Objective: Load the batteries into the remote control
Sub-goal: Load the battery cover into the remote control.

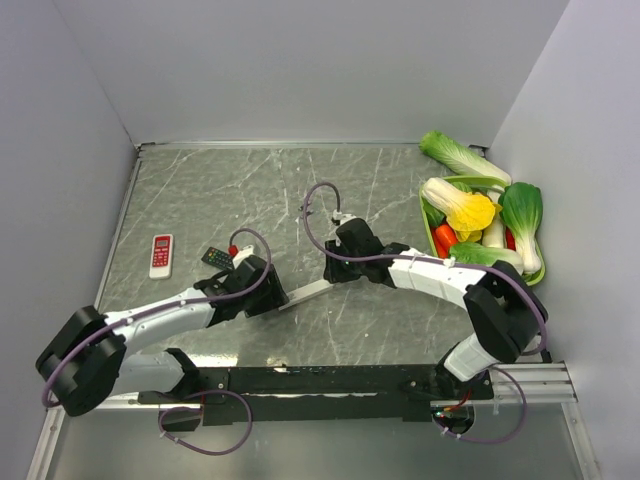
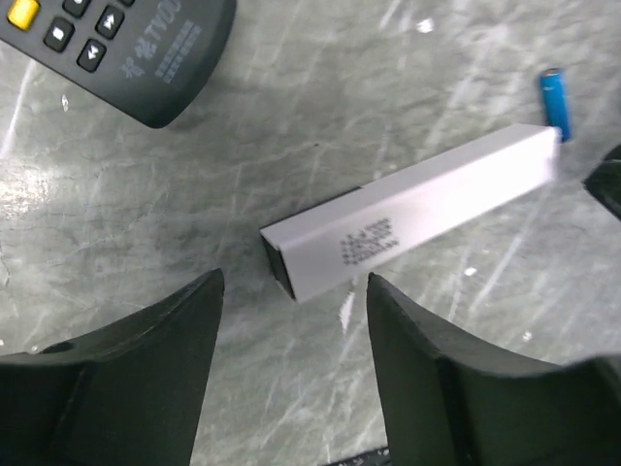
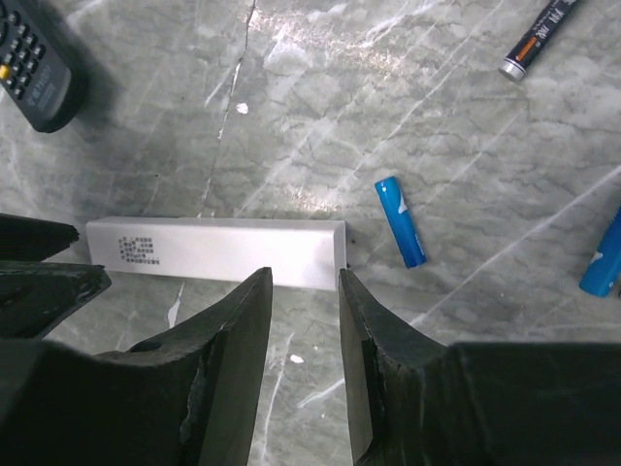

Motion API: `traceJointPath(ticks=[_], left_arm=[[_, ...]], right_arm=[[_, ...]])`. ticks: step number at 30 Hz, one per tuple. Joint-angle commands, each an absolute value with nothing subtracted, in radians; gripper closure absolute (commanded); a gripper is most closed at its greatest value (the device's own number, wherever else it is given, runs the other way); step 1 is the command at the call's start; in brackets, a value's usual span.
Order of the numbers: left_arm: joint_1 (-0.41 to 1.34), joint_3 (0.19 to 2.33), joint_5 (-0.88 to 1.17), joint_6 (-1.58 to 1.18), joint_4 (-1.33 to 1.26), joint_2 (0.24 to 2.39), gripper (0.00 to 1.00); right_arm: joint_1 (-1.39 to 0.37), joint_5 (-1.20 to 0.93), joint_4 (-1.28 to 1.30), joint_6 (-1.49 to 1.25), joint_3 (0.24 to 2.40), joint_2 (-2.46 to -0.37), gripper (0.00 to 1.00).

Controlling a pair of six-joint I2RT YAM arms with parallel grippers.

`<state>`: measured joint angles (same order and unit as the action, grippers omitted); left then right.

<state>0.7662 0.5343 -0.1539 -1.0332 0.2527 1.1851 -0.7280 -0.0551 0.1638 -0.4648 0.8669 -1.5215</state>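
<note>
A slim white bar-shaped remote control (image 1: 312, 291) (image 2: 427, 209) (image 3: 213, 250) lies flat on the marble table, label side up. My left gripper (image 1: 274, 296) (image 2: 294, 291) is open at its dark near end, and that end sits between the fingers. At the other end my right gripper (image 1: 336, 270) (image 3: 303, 280) is open, its tips over the bar's edge, gripping nothing. A blue battery (image 3: 400, 220) (image 2: 553, 97) lies just past that end. Another blue battery (image 3: 602, 257) and a black one (image 3: 539, 39) lie farther off.
A black remote (image 1: 217, 257) (image 2: 116, 49) (image 3: 29, 68) lies left of the left gripper, and a white and red remote (image 1: 161, 255) farther left. A green basket (image 1: 470, 182) of toy vegetables stands at the right wall. Grey walls close in the table.
</note>
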Motion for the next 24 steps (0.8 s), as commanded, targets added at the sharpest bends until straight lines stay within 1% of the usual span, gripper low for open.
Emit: traceJointPath(ticks=[1,2,4,5,7,10,12,18,22,24], left_arm=[[0.764,0.531,-0.135,-1.055,0.201,1.235,0.36],[0.764,0.526,-0.133,-1.057,0.192,1.245,0.4],[0.764,0.522,-0.13,-1.06,0.186,1.253,0.43],[0.764,0.515,-0.13,-1.061,0.18,1.259,0.47],[0.764,0.512,-0.126,-1.063,0.175,1.267,0.49],[0.764,0.509,-0.115,-1.062,0.167,1.281,0.55],[0.764,0.508,-0.112,-1.06,0.166,1.287,0.59],[0.764,0.508,-0.11,-1.058,0.164,1.284,0.61],[0.764,0.509,-0.109,-1.055,0.166,1.282,0.59],[0.764,0.508,-0.113,-1.054,0.167,1.278,0.59]], right_arm=[[-0.719,-0.075,0.173,-0.433,0.923,-1.557,0.59],[-0.719,-0.081,0.172,-0.428,0.925,-1.565,0.59],[-0.718,-0.084,0.172,-0.426,0.928,-1.575,0.61],[-0.718,-0.09,0.169,-0.423,0.928,-1.586,0.62],[-0.718,-0.097,0.166,-0.422,0.931,-1.598,0.62],[-0.718,-0.11,0.164,-0.419,0.936,-1.62,0.65],[-0.718,-0.118,0.176,-0.419,0.943,-1.631,0.69],[-0.718,-0.086,0.202,-0.433,0.922,-1.609,0.7],[-0.719,-0.006,0.216,-0.446,0.896,-1.545,0.69],[-0.718,-0.002,0.216,-0.44,0.888,-1.528,0.69]])
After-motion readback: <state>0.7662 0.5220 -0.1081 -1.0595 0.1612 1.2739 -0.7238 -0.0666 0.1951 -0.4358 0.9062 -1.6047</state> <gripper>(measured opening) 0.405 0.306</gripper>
